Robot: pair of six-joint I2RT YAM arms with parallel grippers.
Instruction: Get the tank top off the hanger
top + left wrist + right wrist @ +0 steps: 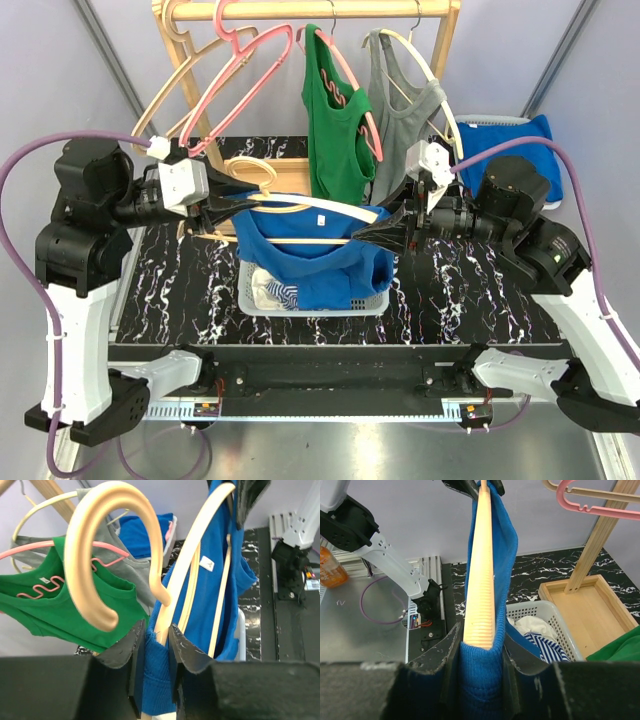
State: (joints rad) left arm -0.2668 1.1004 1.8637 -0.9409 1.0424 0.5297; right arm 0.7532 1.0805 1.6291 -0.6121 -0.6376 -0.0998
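Although the blue tank top point(300, 262) hangs in the air above the basket point(300, 309), it is not yet off the wooden hanger point(77, 560): the left jaws pinch its shoulder fabric, and the right jaws clamp the hanger's far end through the cloth, so the stripping itself is left to do.

Left arm point(180, 186) and right arm point(510, 196) reach inward, facing; left jaws pinched, right jaws clamped.

Bright, even illumination from above, shadows soft and faint, diffuse glare registered on the brushed grey metal shelf point(330, 450), top view sharp throughout, near bodies of left gripper point(156, 627) and right gripper point(481, 632) rendered dark and defocused, wrist-view backgrounds slightly softened
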